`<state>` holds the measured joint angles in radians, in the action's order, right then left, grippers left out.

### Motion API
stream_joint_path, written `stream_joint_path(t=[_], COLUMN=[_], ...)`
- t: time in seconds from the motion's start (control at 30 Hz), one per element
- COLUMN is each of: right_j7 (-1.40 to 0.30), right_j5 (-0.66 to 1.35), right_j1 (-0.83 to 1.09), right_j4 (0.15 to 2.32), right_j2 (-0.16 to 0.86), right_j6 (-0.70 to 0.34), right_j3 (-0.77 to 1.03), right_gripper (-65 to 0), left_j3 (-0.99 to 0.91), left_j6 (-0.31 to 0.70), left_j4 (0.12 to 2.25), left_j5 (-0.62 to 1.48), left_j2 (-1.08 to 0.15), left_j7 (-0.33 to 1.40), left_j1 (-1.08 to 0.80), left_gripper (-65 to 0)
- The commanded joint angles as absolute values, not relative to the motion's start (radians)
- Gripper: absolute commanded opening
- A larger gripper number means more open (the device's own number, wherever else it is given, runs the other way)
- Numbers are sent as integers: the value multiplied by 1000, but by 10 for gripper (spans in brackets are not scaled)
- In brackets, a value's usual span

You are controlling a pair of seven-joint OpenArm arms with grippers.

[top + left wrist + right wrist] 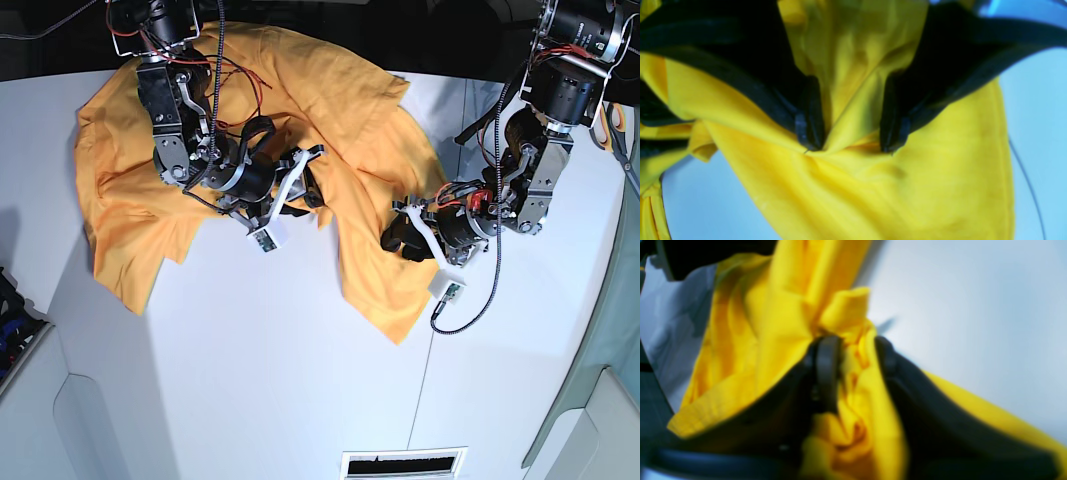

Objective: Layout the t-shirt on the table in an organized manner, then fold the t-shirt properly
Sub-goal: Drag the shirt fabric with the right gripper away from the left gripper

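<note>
The orange-yellow t-shirt (pixel 340 110) lies crumpled across the far half of the white table (pixel 300 380), with one flap trailing toward the middle. My right gripper (pixel 303 188) is at the inner edge of the shirt's left part. In the right wrist view its fingers (pixel 828 366) pinch a bunched fold of t-shirt (pixel 773 323). My left gripper (pixel 402 228) rests on the trailing flap. In the left wrist view the left gripper (pixel 851 143) is open, both tips pressed on the t-shirt (pixel 923 186), with a loose ridge of cloth between them.
A vent slot (pixel 403 464) sits at the table's near edge, and a thin dark seam (pixel 420 390) runs up from it. A black cable (pixel 470 310) loops under the left arm. A grey-green cloth (pixel 610 330) hangs past the right edge.
</note>
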<state>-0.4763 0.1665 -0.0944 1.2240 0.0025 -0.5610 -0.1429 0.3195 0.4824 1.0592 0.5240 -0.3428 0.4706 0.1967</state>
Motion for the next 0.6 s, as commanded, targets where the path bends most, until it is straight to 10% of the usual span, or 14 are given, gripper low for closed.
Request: stream_joint_path(t=[0.0,0.57], right_j7=[-466,-438], right_j5=[151,78], right_j1=[-108,-408], right_j4=[1238,1287], right_j2=[2,19], right_j6=[-557,-550], right_j3=[-146,73], right_gripper=[-580,-650], left_j3=[320,319], left_j6=[456,378], left_j4=[1058,1046], left_j5=[495,425], left_j2=[-349,-402], left_j7=[513,568], left_j1=[199,157], left_gripper=[-333,-333])
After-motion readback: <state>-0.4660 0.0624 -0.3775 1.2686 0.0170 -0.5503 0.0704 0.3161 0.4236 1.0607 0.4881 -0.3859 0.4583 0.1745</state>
